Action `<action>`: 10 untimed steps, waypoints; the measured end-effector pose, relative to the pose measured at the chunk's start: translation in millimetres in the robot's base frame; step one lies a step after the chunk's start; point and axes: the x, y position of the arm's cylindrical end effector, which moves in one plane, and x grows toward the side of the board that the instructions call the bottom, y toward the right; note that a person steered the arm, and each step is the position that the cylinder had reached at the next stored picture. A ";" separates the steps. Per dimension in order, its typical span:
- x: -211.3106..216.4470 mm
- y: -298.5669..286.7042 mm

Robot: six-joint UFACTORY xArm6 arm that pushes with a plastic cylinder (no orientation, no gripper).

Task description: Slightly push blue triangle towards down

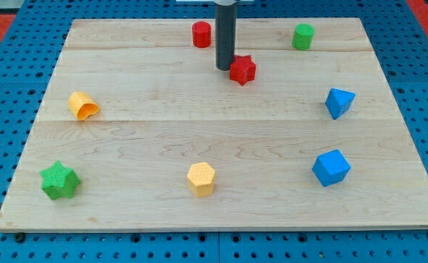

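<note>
Camera view: our tip (224, 69) touches the red star (242, 69), well apart from the blue triangle (339, 102); we have no claw.

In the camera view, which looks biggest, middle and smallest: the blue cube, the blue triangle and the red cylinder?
1. blue cube, the largest.
2. blue triangle, middle.
3. red cylinder, the smallest.
The cube sits nearest the view's bottom and the cylinder nearest its top, so nearness to the camera may cause part of the difference.
</note>
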 end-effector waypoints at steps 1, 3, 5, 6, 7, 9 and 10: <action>0.0 7.4; 0.5 0.1; 62.6 15.9; 54.7 24.9; 54.4 81.3; 59.2 222.1; 62.1 176.2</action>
